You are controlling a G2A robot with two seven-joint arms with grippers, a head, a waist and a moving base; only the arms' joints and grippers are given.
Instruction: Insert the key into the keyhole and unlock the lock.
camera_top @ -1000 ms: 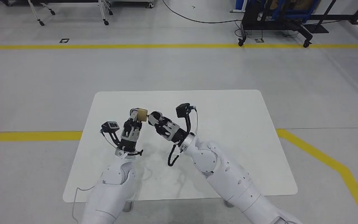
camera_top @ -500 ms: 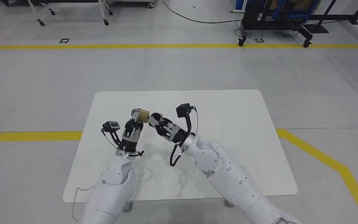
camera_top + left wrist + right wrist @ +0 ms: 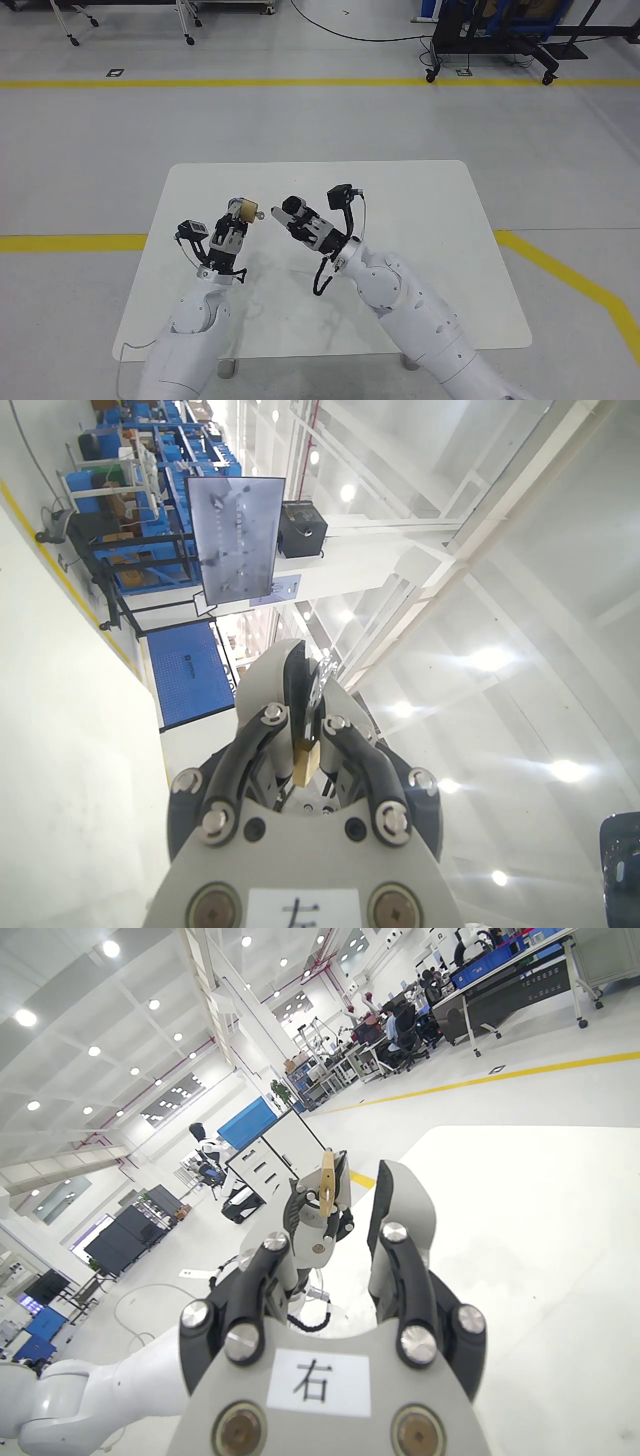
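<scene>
You have both arms lifted over the white table (image 3: pixel 420 200), with the forearms coming in from its near edge and the two wrists close together above its left half. The left gripper (image 3: pixel 312 695) points slightly upward, so its own camera looks at the ceiling lights. The right gripper (image 3: pixel 285 208) points across toward it, and a small gap is between them. On the base of each gripper you can see a white label, one (image 3: pixel 304 907) on the left and one (image 3: pixel 318 1382) on the right, and each carries a single dark written character. The left gripper's fingers are closed tightly on the brass lock (image 3: pixel 327 1185). The lock stands edge-on between the dark pads and is held in the air above the table, not resting on it. In the top view, a small silvery piece (image 3: pixel 257 213) sticks out of the lock on the side that faces the right gripper. It may be the key, but I cannot tell this for certain. The right gripper's fingers are partly open with nothing between them, and they do not touch the lock.
</scene>
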